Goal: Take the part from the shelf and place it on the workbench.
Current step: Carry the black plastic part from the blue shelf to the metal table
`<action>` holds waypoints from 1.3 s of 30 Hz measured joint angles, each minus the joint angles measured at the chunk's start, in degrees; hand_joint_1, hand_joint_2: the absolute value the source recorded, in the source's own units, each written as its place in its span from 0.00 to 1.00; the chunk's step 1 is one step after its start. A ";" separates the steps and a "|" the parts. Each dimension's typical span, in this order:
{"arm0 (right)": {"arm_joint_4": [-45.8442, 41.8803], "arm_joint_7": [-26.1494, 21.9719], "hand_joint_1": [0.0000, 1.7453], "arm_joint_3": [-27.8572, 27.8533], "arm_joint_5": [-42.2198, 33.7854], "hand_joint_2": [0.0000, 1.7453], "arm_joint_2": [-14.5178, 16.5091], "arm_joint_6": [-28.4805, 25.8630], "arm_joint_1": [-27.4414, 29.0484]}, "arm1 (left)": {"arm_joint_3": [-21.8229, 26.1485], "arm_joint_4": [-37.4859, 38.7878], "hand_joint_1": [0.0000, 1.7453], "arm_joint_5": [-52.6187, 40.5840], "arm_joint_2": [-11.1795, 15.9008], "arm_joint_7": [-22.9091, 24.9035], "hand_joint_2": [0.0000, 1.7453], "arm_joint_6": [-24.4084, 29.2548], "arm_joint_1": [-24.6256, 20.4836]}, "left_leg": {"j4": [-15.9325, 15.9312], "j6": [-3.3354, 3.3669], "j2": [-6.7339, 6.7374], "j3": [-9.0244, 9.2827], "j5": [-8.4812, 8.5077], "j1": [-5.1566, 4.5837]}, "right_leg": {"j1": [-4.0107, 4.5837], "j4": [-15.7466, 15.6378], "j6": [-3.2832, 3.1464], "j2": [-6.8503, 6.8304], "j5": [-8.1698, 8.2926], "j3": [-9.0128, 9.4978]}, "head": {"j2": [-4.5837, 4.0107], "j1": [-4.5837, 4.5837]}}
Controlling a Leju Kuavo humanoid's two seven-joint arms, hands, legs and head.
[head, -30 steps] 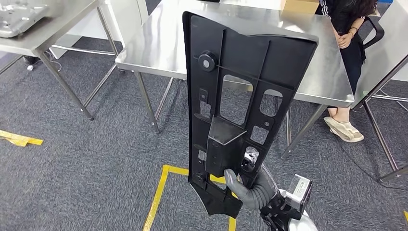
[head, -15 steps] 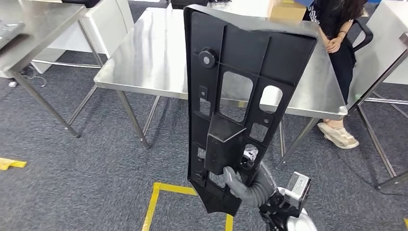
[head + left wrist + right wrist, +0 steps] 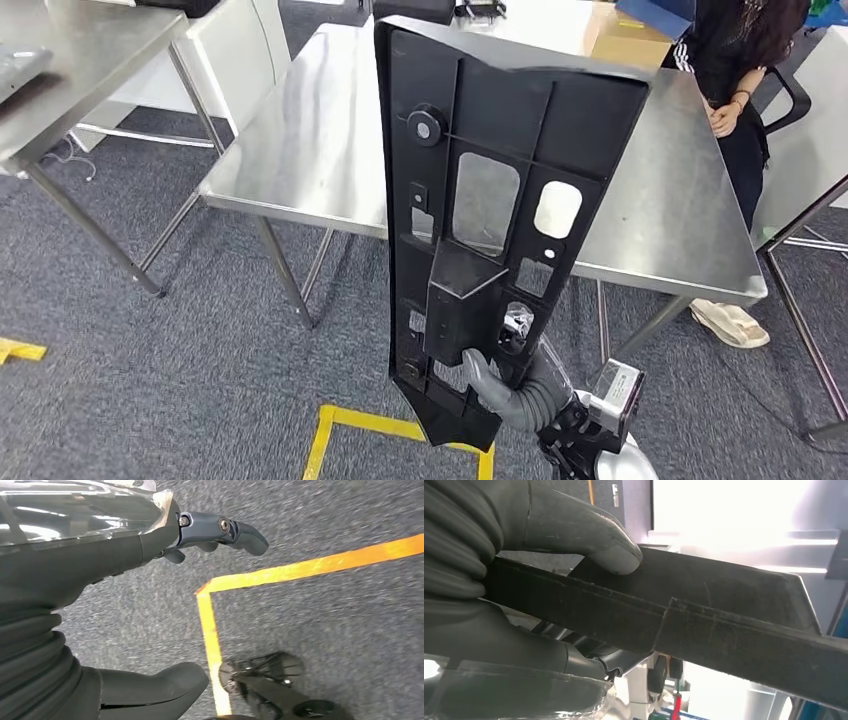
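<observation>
Part (image 3: pixel 480 220) upright in right hand (image 3: pixel 505 395), thumb-pinched

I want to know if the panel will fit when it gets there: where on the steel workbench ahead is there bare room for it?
The workbench is bare across its near left half and along its near edge right of the black part held up by the right hand. The far right corner is bare too: a cardboard box sits beyond the far edge, beside a seated person.

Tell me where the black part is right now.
In the head view the black part stands upright at centre, gripped near its lower end by the right hand, in front of the steel workbench, not yet on it.
</observation>
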 joint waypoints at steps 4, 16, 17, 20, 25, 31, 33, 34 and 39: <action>0.01 0.04 1.00 0.03 -0.01 1.00 0.07 -0.02 -0.11 | 0.00 -0.02 0.00 -0.07 -0.17 -0.19 1.00 0.56 -0.10 | 2.08 -1.33 0.34 0.83 0.06 0.04 | 0.01 -1.96 -2.55 -0.06 1.92 2.36 | 0.01 -0.07; 0.03 0.04 1.00 0.03 0.17 1.00 0.21 -0.26 0.11 | -0.03 -0.02 0.00 -0.89 -0.46 -0.87 1.00 3.51 -0.37 | 1.14 -2.50 1.34 -6.84 4.23 0.96 | -0.22 -2.28 -2.30 0.32 -1.97 6.58 | 0.00 -0.22; 0.03 0.05 1.00 0.05 0.19 1.00 0.22 -0.26 0.11 | -0.04 -0.02 0.00 -0.87 -0.50 -0.86 1.00 3.44 -0.33 | 1.23 -2.04 1.34 -6.80 3.89 0.80 | -0.10 -2.23 -1.94 0.36 -2.22 6.60 | 0.00 -0.23; 0.01 0.05 1.00 0.13 0.21 1.00 0.22 -0.26 0.07 | -0.04 -0.04 0.00 -0.82 -0.58 -0.85 1.00 3.25 -0.20 | 0.94 -0.74 1.73 -6.30 5.26 0.85 | -0.24 -0.86 -1.22 0.38 -3.34 6.11 | 0.01 -0.12; 0.04 0.10 1.00 0.14 0.13 1.00 0.19 -0.26 0.04 | -0.02 -0.03 0.00 -0.75 -0.57 -0.71 1.00 2.85 -0.23 | 0.74 0.34 2.95 -5.89 4.75 0.52 | -0.39 14.45 -1.25 0.32 -8.69 -2.72 | 0.01 0.12; 0.04 0.15 1.00 0.15 0.14 1.00 0.20 -0.26 -0.18 | -0.02 -0.03 0.00 -0.72 -0.71 -0.70 1.00 2.72 -0.17 | 0.77 -0.57 4.98 -4.22 3.33 -0.19 | 0.26 -0.91 -0.95 -3.91 -0.67 3.08 | 0.00 0.15; 0.04 0.16 1.00 0.15 0.14 1.00 0.21 -0.26 -0.25 | -0.02 -0.05 0.00 -0.56 -0.83 -0.71 1.00 2.93 -0.16 | 0.49 -1.22 6.06 -3.68 2.97 -0.28 | 0.38 -1.46 -1.90 -3.22 -0.26 3.25 | -0.01 0.16; 0.02 0.16 1.00 0.15 0.14 1.00 0.19 -0.26 -0.22 | -0.02 -0.07 0.00 -0.46 -0.91 -0.72 1.00 3.13 -0.24 | 0.53 -1.56 6.13 -3.52 2.73 -0.19 | 0.15 -1.66 -2.25 -2.54 -0.12 3.41 | -0.01 0.13; -0.03 0.17 1.00 0.15 0.13 1.00 0.21 -0.20 -0.21 | -0.03 -0.11 0.00 -0.25 -1.26 -0.73 1.00 3.57 -0.39 | 13.02 -2.57 1.74 -9.35 -3.88 0.15 | -0.50 -2.10 -3.53 0.67 0.19 4.27 | 0.02 -0.31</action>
